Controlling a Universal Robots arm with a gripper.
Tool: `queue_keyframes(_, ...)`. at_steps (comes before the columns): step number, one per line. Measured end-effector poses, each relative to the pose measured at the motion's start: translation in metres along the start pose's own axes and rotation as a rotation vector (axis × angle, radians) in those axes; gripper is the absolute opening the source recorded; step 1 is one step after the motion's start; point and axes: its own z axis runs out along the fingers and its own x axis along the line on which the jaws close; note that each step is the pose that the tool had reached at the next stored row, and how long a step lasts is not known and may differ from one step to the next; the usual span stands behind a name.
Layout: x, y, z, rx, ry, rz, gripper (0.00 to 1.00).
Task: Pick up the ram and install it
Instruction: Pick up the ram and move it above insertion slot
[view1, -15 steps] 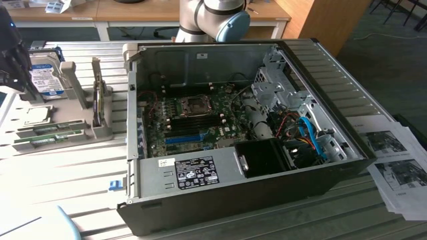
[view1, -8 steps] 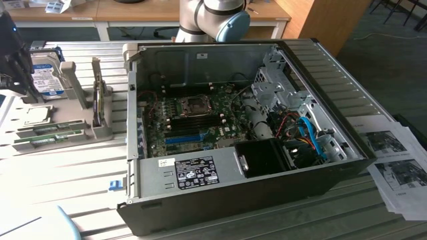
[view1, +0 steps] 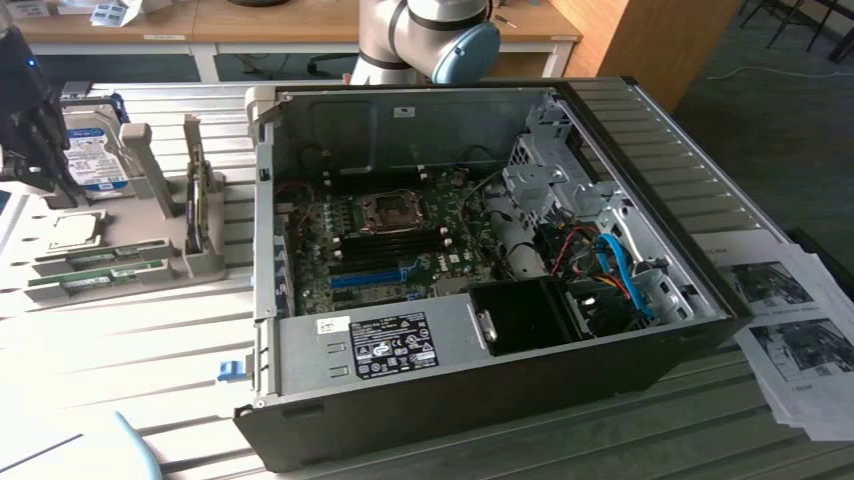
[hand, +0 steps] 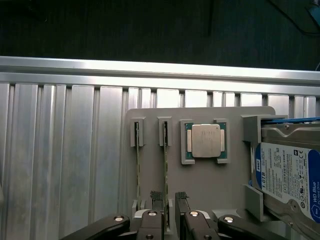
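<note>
Two rams, thin green sticks, stand on edge in a grey holder plate (hand: 210, 185). One ram (hand: 166, 165) runs down in view between my fingertips (hand: 157, 196); the other ram (hand: 138, 170) lies beside it, outside them. My gripper (hand: 169, 198) is open, still above the sticks, with nothing gripped. In the exterior view the same rams (view1: 104, 261) lie at the holder's near end on the exterior view's left. There the arm's dark wrist end (view1: 30, 120) hangs over the holder. The open computer case (view1: 454, 240) shows its motherboard (view1: 387, 235).
A CPU chip (hand: 205, 141) and a silver hard drive (hand: 290, 175) with a blue-white label share the holder. The slatted aluminium table (hand: 60, 165) ends at a rail beyond the holder. Paper sheets (view1: 794, 320) lie to the exterior view's right of the case.
</note>
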Motion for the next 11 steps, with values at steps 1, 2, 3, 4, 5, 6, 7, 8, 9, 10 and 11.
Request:
queue_keyframes(1,0.0003,0.0000,0.0003,0.0001,0.0000,0.000,0.23)
queue_keyframes(2,0.0006,-0.0001,0.0005,0.0001,0.0000,0.000,0.23)
queue_keyframes(3,0.0009,-0.0001,0.0007,0.0001,0.0000,0.000,0.23)
queue_keyframes(4,0.0012,-0.0001,0.0008,0.0001,0.0000,0.000,0.23)
queue_keyframes(5,0.0017,-0.0001,0.0009,-0.0001,0.0002,0.000,0.23)
queue_keyframes(6,0.0022,-0.0001,0.0010,-0.0002,0.0001,0.000,0.23)
queue_keyframes(7,0.0028,-0.0001,0.0013,-0.0001,0.0001,0.000,0.23)
queue_keyframes(8,0.0035,-0.0001,0.0015,-0.0001,0.0002,0.000,0.23)
queue_keyframes(9,0.0043,0.0000,0.0018,-0.0001,0.0001,0.000,0.23)
queue_keyframes(10,0.0051,0.0000,0.0019,-0.0001,0.0001,0.000,0.23)
queue_keyframes(11,0.0057,0.0000,0.0021,-0.0001,0.0002,0.000,0.23)
